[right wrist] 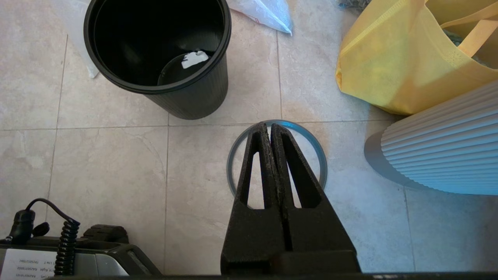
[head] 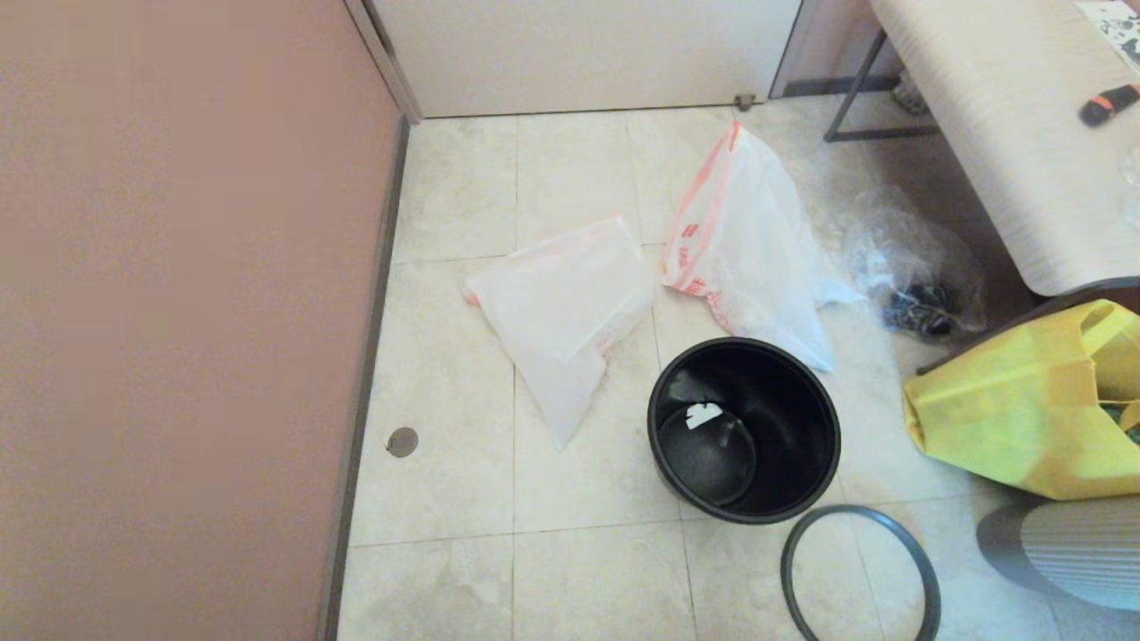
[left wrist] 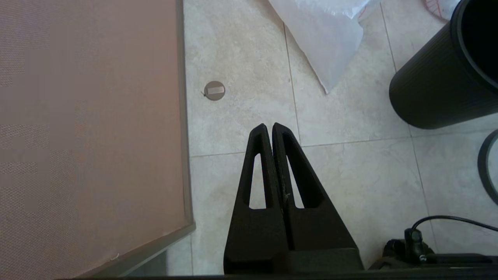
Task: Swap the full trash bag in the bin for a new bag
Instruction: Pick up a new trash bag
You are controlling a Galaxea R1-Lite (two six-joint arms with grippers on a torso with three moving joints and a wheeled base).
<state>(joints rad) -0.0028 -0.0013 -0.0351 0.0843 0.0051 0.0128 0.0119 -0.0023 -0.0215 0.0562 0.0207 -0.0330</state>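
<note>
Black plastic makes the one bin (head: 745, 429), which stands upright on the tiled floor (head: 454, 481) with no bag inside, only a small white scrap (head: 704, 415) at its bottom. There are two white bags: the new bag (head: 563, 312) lies flat beyond the left gripper (left wrist: 270, 127), and the full trash bag (head: 744, 245) stands behind the bin, touching neither hand. One grey rim ring (right wrist: 277, 155) lies on the floor directly under the right gripper (right wrist: 270, 126), apart from the bin. Both grippers have their fingers pressed together and hold nothing. Bare tiles lie between the left gripper and the new bag, and the pink wall (head: 178, 312) is close beside it. A yellow tote (head: 1024, 401) is near the right gripper. The ring is cut off in the head view, and the contents of the clear bag (head: 917, 267) are hard to make out.
</note>
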